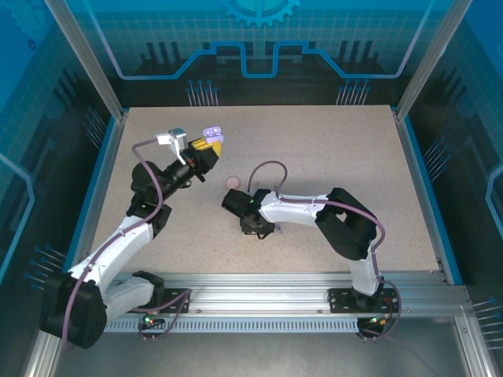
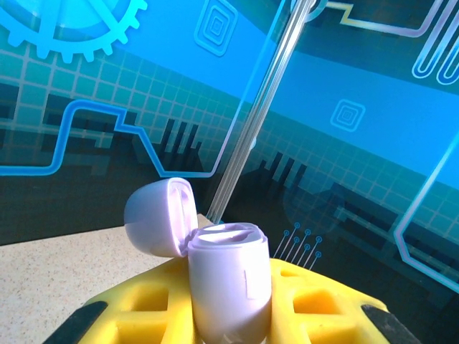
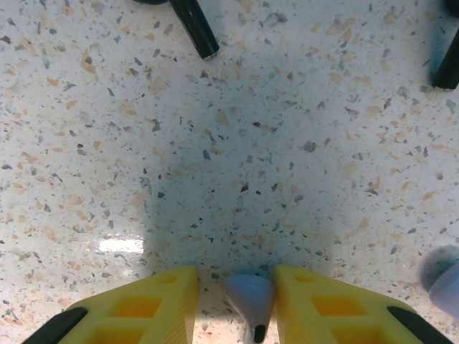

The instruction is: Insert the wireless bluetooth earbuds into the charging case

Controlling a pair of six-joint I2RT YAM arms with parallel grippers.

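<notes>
While the left gripper (image 1: 206, 145) is clamped on the open case (image 2: 229, 287), the right gripper (image 3: 237, 304) sits part-open around an earbud (image 3: 251, 295) on the table (image 3: 237, 143), gap on one side.

The lavender charging case (image 2: 228, 283) is lifted over the far left part of the table (image 1: 338, 157) and stands upright. Its round lid (image 2: 161, 215) is swung open to the left on the hinge, pale inside. One lavender earbud (image 3: 251, 295) lies on the speckled table near the middle, its short stem ending in a dark tip. Two black earbud stems (image 3: 195, 29) lie near it, well apart from each other
</notes>
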